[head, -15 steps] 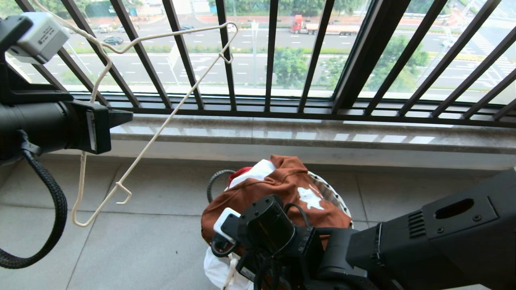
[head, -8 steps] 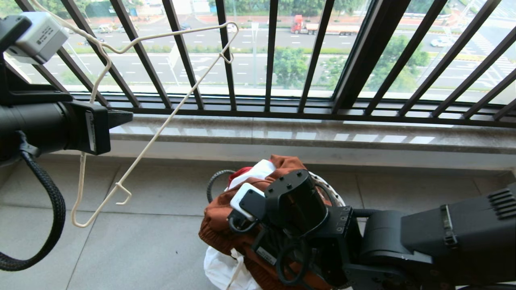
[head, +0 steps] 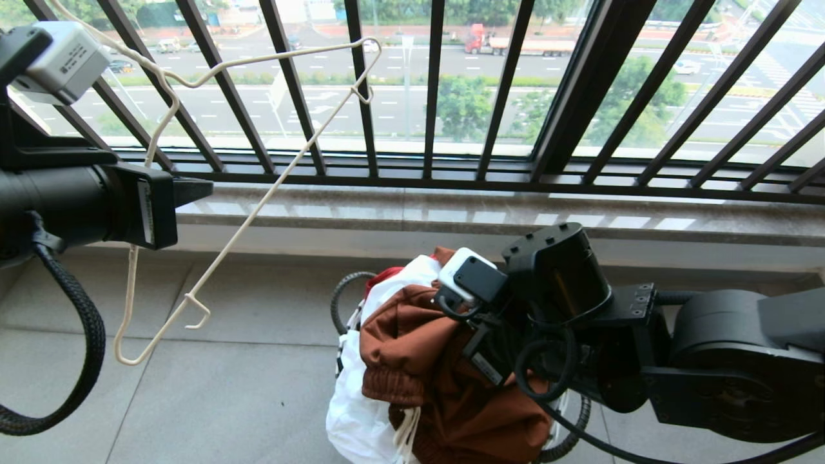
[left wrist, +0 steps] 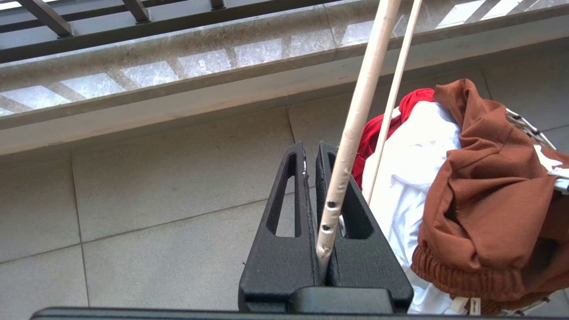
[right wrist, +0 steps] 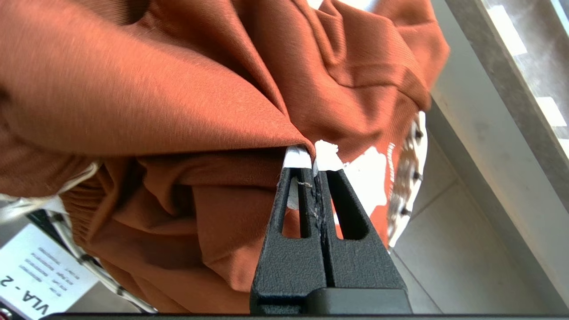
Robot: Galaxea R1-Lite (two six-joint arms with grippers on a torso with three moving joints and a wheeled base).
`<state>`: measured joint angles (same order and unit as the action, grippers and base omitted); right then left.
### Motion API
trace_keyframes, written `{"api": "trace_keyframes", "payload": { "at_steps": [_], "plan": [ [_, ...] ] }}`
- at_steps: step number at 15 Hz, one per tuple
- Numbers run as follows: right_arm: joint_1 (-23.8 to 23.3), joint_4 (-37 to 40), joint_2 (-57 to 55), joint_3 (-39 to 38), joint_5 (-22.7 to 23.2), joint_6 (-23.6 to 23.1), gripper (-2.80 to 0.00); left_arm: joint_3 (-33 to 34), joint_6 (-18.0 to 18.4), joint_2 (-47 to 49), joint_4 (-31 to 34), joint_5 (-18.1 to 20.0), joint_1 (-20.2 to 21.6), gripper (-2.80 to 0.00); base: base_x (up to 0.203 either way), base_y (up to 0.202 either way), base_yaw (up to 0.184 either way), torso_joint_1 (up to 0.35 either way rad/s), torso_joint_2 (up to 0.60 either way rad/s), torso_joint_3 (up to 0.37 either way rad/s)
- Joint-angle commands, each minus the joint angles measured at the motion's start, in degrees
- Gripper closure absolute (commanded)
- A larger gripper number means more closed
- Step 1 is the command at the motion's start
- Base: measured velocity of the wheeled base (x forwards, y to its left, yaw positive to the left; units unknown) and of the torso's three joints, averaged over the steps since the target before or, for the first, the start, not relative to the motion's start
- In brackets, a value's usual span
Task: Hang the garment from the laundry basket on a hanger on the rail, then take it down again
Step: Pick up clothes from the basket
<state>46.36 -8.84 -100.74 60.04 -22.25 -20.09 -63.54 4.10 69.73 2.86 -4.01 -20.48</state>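
Two tools: left tool [left wrist: 326, 249] clamps one hanger [head: 258, 206]; right tool [right wrist: 313, 153] pinches one garment [head: 445, 380] over one laundry basket [head: 341, 290].

Left pincer [left wrist: 323, 213] held level at the left, fingers clamped together; right pincer [right wrist: 314, 155] low at centre-right, fingers pressed tight, arm reaching in from the right.

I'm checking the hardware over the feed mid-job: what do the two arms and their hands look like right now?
Both arms are matte black. The left hand has two textured black wedge fingers with slotted cut-outs; a braided black cable loops under that arm, and a grey-white camera box with a label sits on top. The right hand has the same slotted fingers, tipped with white pads; its wrist carries a white-and-black box and looping black cables.
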Motion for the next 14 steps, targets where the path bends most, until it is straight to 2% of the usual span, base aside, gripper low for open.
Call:
{"api": "trace_keyframes", "payload": {
  "at_steps": [1,3,6,8,10,14],
  "plan": [
    [-2.82,2.04,3.69,-1.0,-0.1,-0.17,0.0,-0.02,0.03,0.14,0.04,-0.03,0.0,0.0,0.0,0.0,0.0,0.0,0.0,0.0],
    [-5.08,2.62,5.0,-0.69,-0.03,-0.18,0.0,-0.08,0.01,-0.01,0.04,-0.03,0.0,0.0,0.0,0.0,0.0,0.0,0.0,0.0],
    [-5.32,1.7,4.31,0.73,0.95,0.03,0.0,-0.1,0.03,-0.03,0.04,-0.12,0.0,0.0,0.0,0.0,0.0,0.0,0.0,0.0],
    [-5.32,-1.49,1.35,2.09,1.89,0.06,0.0,-0.15,-0.06,-0.03,0.04,-0.12,0.09,0.0,0.0,0.0,0.0,0.0,0.0,0.0],
    [-5.11,-4.47,-3.0,4.95,2.2,0.02,0.0,-0.26,0.0,-0.03,0.04,-0.14,0.34,0.0,0.0,0.0,0.0,0.0,0.0,0.0],
    [-4.7,-6.19,-9.3,13.41,2.29,1.45,0.0,-1.41,0.03,0.4,0.04,-0.03,3.64,0.0,0.0,0.0,0.0,0.0,0.0,0.0]
  ]
}}
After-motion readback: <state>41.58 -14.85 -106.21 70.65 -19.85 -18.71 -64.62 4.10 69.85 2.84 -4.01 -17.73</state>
